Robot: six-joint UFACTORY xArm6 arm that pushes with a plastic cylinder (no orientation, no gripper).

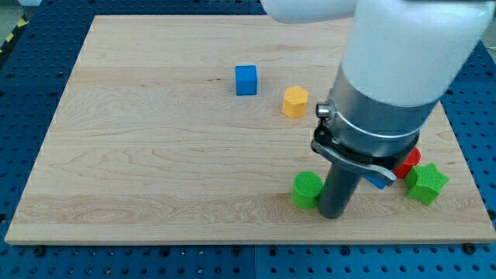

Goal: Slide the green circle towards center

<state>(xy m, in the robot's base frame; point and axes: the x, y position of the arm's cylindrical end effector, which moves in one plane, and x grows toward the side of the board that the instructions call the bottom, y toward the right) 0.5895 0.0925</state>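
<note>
While the rod stands upright, my tip (334,215) touches the green circle (308,189) (its right side)

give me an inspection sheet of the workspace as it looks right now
surface: wooden board, on a blue pegboard.
job's things: green circle near the view's bottom edge, right of centre.
clutter: blue cube, yellow hexagon, green star, red block and another blue block, both partly hidden.
claw: none; my tip sits beside the green circle, on its right; contact cannot be told.
cables: nothing seen.
surroundings: striped tape at the view's top left.
</note>
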